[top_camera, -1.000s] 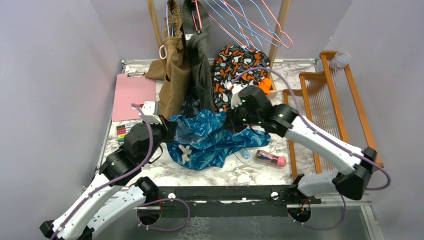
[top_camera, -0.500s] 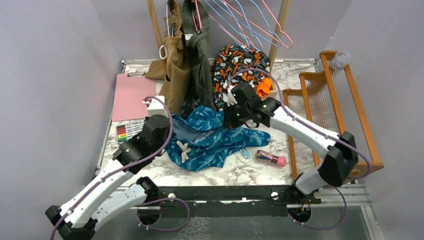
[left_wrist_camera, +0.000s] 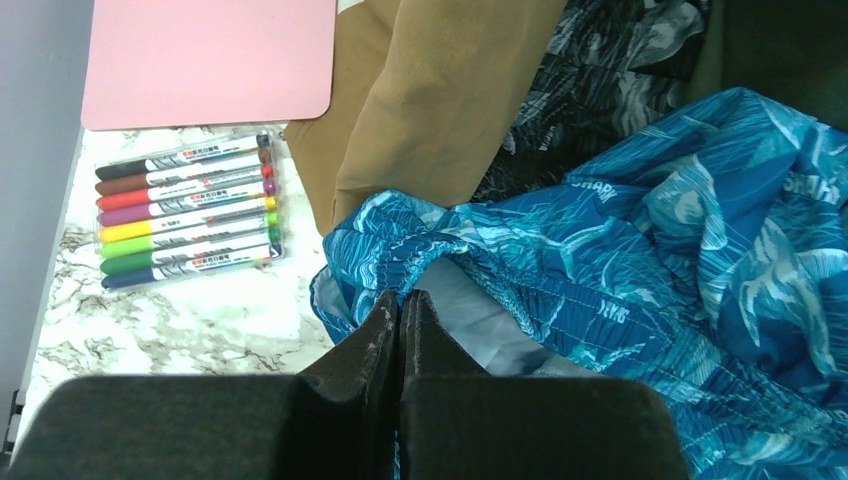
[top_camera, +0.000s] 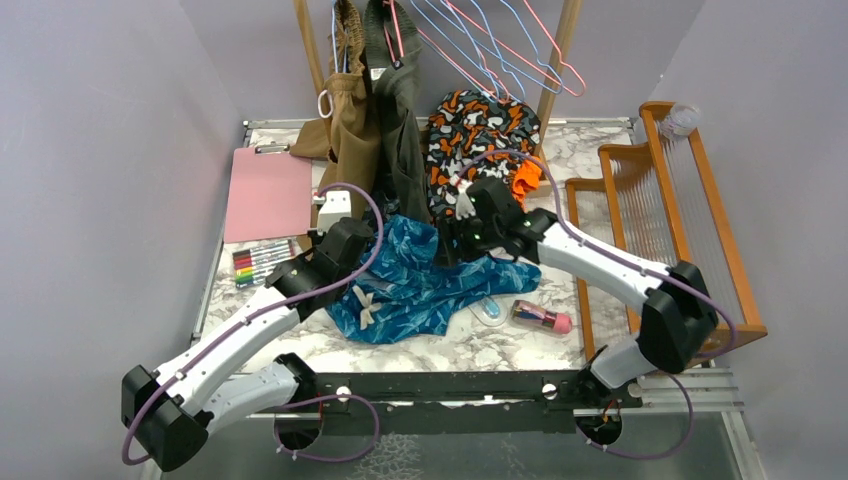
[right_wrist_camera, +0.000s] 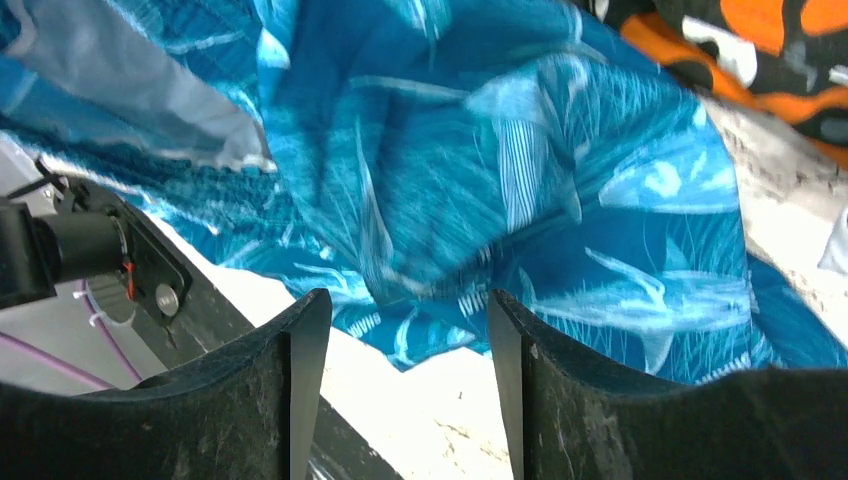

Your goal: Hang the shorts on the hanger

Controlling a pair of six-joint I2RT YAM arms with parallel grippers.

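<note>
- The white marbled table (top_camera: 450, 350) is crowded, so a wide sweep by either arm could knock things off it.
- The shiny teal-blue shorts with a wavy darker print (top_camera: 430, 285) lie bunched mid-table, their far edge touching the hanging tan garment (top_camera: 345, 150). If lifted from here, they could drag that hem along.
- The thin light-blue wire hanger (top_camera: 462, 55) seems to hang on the back rail among pink ones, well apart from the shorts. Neither arm holds it, and the crossed wires could tangle when it is pulled free.
- The right gripper (right_wrist_camera: 400, 310) is spread wide just over the shorts and holds nothing. If it closes here it may catch several layers at once.
- The left gripper (left_wrist_camera: 400, 300) has its fingers pressed together at the waistband edge, apparently pinching a thin fold. This may be the only hold on the shorts, and the slick cloth could slip out.
- The cream drawstring bow (top_camera: 362, 300) hangs loose and could snag on the wire.
</note>
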